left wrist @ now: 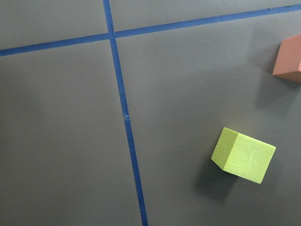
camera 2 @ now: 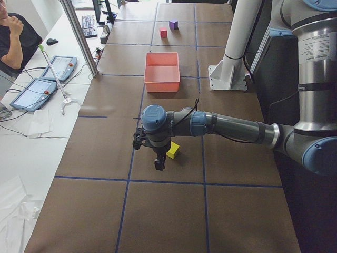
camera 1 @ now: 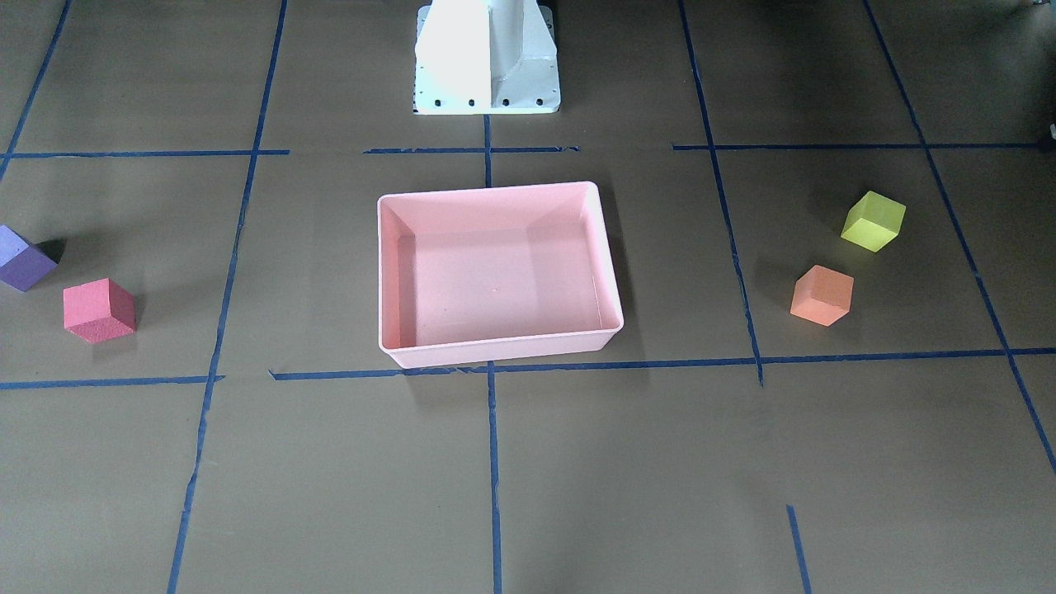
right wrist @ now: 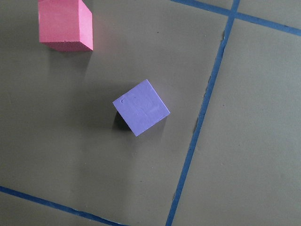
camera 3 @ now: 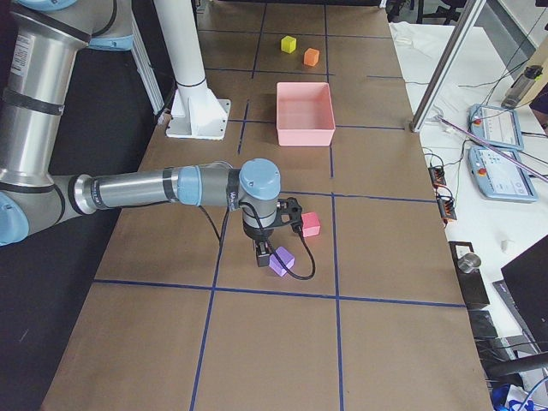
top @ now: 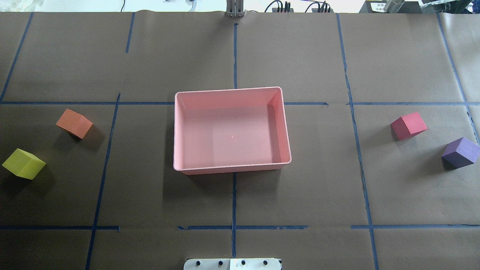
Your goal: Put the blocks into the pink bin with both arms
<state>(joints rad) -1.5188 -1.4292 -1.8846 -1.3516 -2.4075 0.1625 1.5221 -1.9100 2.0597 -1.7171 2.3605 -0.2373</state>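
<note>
Well below right gripper [camera 3: 261,256] lies purple block [camera 3: 282,259].

Bright even light, soft shadows, sharp focus.

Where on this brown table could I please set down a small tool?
Bare table lies between the light-pink plastic bin and each pair of foam cubes, and along the bin's operator side. Crowded: orange cube and yellow-green cube under the left arm; red-pink cube and purple cube under the right arm.
</note>
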